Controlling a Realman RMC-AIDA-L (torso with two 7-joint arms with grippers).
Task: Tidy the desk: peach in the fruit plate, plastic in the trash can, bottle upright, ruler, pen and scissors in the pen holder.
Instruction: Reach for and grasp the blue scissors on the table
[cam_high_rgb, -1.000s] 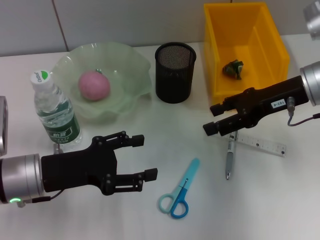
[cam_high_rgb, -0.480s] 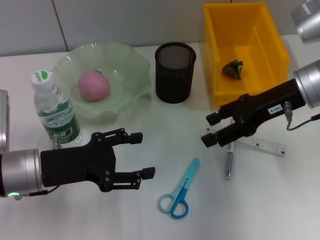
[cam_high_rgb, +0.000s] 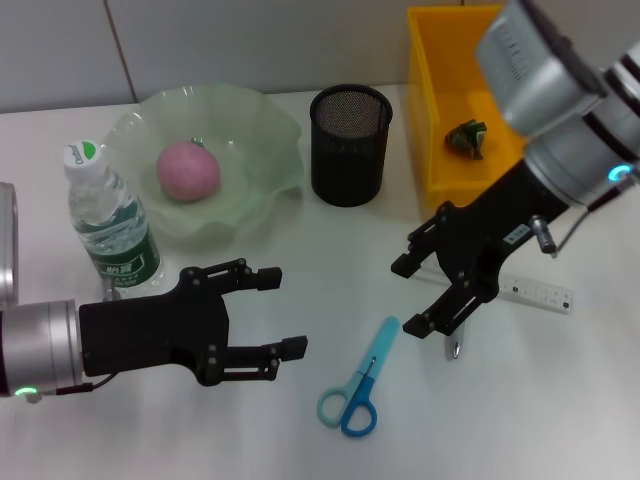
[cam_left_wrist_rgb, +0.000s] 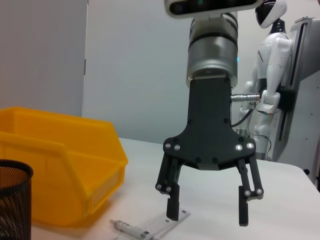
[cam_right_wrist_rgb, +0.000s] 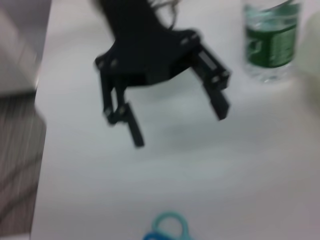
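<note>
I am seeing the right gripper (cam_high_rgb: 418, 292) hanging jaws spread over the pen (cam_high_rgb: 456, 335) and ruler (cam_high_rgb: 535, 290); the left gripper (cam_high_rgb: 268, 311) is hovering with jaws spread near the one upright bottle (cam_high_rgb: 108, 225). One peach (cam_high_rgb: 187, 169) is sitting in the fruit plate (cam_high_rgb: 262, 140), plastic (cam_high_rgb: 466, 138) in the trash can (cam_high_rgb: 430, 95); the pen holder (cam_high_rgb: 350, 145) and scissors (cam_high_rgb: 358, 384) are resting on the counter (cam_high_rgb: 500, 420).

White surface (cam_high_rgb: 250, 440), carrying: upright bottle (cam_high_rgb: 108, 225) at the left, green fruit plate (cam_high_rgb: 255, 150) beside it, black mesh pen holder (cam_high_rgb: 350, 145), yellow bin (cam_high_rgb: 440, 130) at the right, blue scissors (cam_high_rgb: 358, 385) nearer the front, then pen (cam_high_rgb: 455, 350) and clear ruler (cam_high_rgb: 540, 293).
</note>
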